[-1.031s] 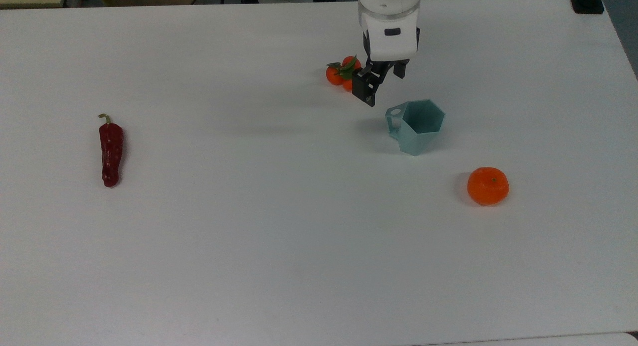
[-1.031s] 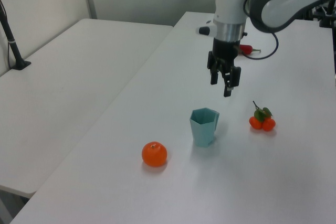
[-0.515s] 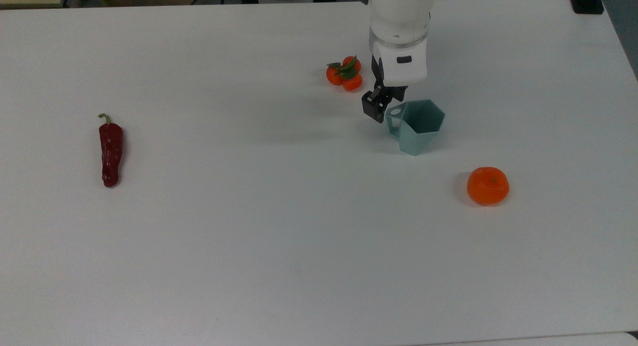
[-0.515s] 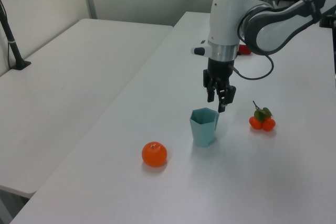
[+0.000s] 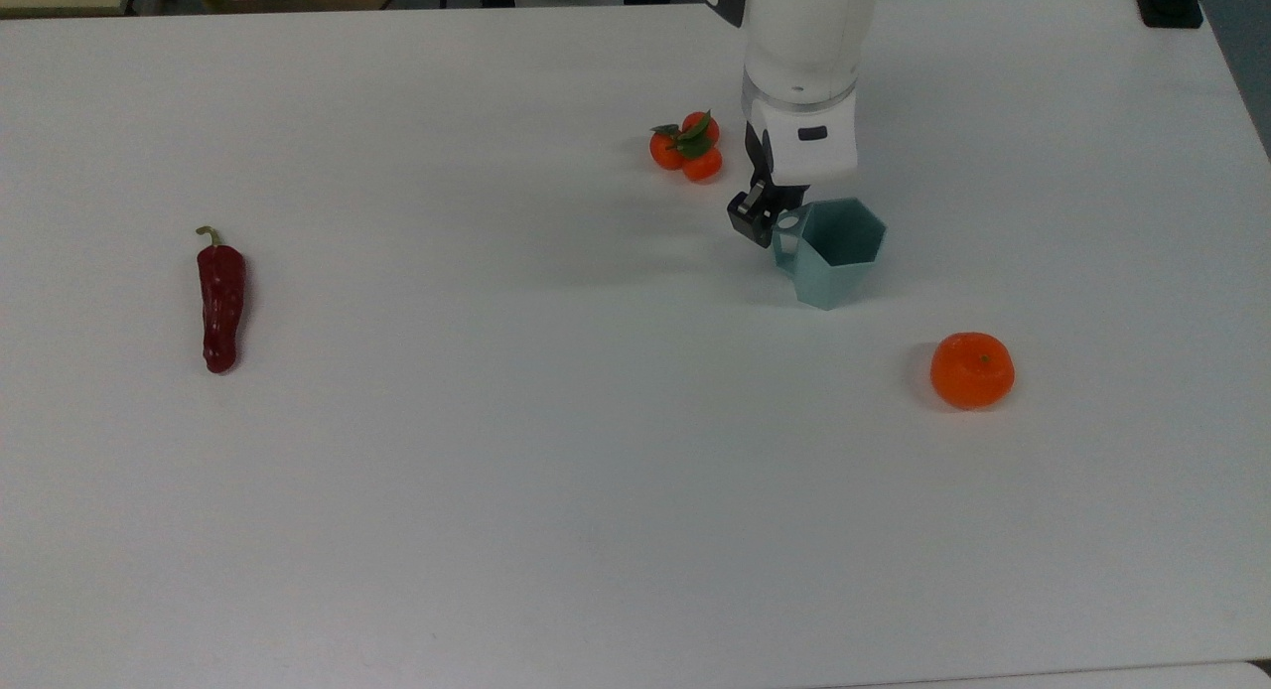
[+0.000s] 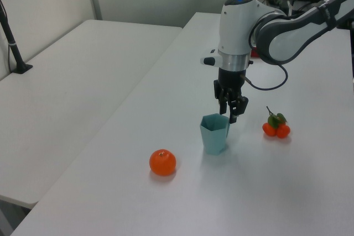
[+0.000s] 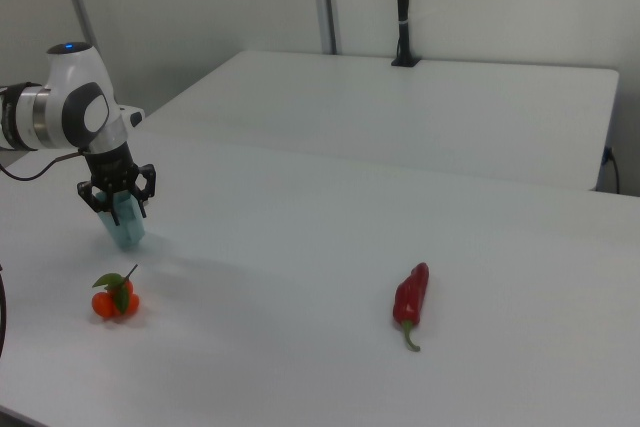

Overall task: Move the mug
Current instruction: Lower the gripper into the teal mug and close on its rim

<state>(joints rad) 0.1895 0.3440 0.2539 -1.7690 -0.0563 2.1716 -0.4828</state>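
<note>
Toward the table's (image 5: 397,530) far edge, the gripper (image 6: 230,112) has dropped, fingers spread, astride the mug's (image 5: 832,252) handle (grasp imminent).

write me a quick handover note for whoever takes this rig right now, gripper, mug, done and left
Gripper: open, lowered over the handle side of the mug, fingers astride the handle; no grip yet.
Mug: upright on the white table, handle toward the top view's left. The single orange sits to the top view's lower right of it, the small cluster of oranges with leaves to the upper left, the red pepper far off at the top view's left.
Done: approach and lining up on the mug.
Left: close on the handle, lift, move the mug, set it down, release.
</note>
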